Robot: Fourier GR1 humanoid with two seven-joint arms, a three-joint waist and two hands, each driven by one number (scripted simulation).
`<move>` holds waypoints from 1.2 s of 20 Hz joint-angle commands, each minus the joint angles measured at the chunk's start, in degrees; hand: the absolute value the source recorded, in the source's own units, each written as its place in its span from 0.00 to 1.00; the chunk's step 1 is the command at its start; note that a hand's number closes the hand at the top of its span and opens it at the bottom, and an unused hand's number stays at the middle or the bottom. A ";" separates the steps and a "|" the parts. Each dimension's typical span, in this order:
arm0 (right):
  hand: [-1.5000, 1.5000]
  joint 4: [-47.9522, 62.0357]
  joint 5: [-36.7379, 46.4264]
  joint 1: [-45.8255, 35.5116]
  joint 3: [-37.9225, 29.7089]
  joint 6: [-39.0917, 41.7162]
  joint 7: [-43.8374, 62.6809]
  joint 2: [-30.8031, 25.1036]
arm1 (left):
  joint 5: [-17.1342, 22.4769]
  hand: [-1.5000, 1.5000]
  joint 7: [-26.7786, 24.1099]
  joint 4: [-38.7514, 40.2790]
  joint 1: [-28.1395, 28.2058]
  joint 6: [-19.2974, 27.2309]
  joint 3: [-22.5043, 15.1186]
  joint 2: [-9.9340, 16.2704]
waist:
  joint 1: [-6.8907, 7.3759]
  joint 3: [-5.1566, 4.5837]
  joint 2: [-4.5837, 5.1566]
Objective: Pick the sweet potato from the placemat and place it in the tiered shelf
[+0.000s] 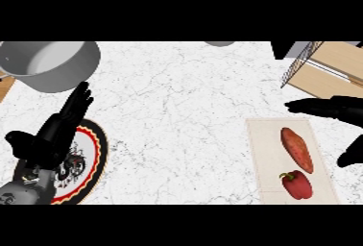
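The sweet potato (pixel 297 149) lies lengthwise on the placemat (pixel 264 144), towards the counter's right edge, its long axis running from the far end down towards the near edge. Just beside its near end sits a red bell pepper (pixel 297 185), close enough that the two almost touch. That closeness is the first hazard: a robot hand closing low on the sweet potato could catch the pepper too, or nudge it off the mat.

The right robot hand (pixel 333 109) hovers past the placemat's far right corner, fingers stretched out wide and its thumb hanging lower by the counter's right edge, holding nothing. It is not yet over the sweet potato. Because the root tapers at both ends, a grasp taken near a tip would likely let it pivot or slip; a hold across the thick middle looks safer.

The tiered shelf (pixel 330 67) stands at the far right corner, with thin wire uprights facing the counter. A long load carried crosswise could strike those uprights on the way in.

The left robot hand (pixel 60 127) rests open over a patterned plate (pixel 96 158) at the near left, with a grey pot (pixel 50 62) beyond it, both well apart from the work.
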 commanded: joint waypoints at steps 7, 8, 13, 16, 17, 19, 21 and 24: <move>0.00 9.29 9.37 -2.47 5.87 -1.44 -13.45 5.63 | -0.60 0.50 1.13 0.43 -0.66 -0.76 1.99 -0.70 | -1.25 -0.11 -0.23; 0.00 10.71 9.95 -4.87 6.19 -0.10 -11.11 7.08 | 0.05 0.50 0.32 -2.19 2.87 -2.15 3.08 1.25 | -0.50 -0.12 -0.28; 0.00 9.18 14.71 -4.67 9.93 -0.33 -9.40 6.22 | -0.16 0.50 1.83 -4.41 3.09 -1.77 3.93 0.60 | -1.15 -0.14 -0.50; 0.00 10.19 17.42 -2.72 9.38 -3.73 -10.00 7.24 | -1.29 0.50 1.37 -4.60 4.75 -2.21 3.59 -0.57 | -1.67 -0.14 -0.51; 0.00 12.48 17.15 -6.12 8.33 -0.55 -13.10 3.63 | -1.67 0.50 2.43 -5.08 4.81 -2.12 3.49 -0.18 | -1.43 -0.13 -0.46; 0.00 13.58 19.92 -5.88 8.12 -3.52 -10.57 8.17 | -0.43 0.50 1.30 -0.51 1.59 -4.03 5.98 -0.73 | -1.78 -0.15 -0.40; 0.00 5.60 20.60 -1.34 5.77 -5.62 -5.05 6.95 | -2.62 0.50 0.30 -5.20 7.43 -3.11 5.19 -1.76 | -2.24 -0.17 -0.71; 0.00 10.95 25.13 -2.87 4.07 -8.97 -5.91 9.28 | -2.93 0.50 3.72 -4.93 3.90 -4.33 6.01 -1.61 | -2.16 -0.15 -0.61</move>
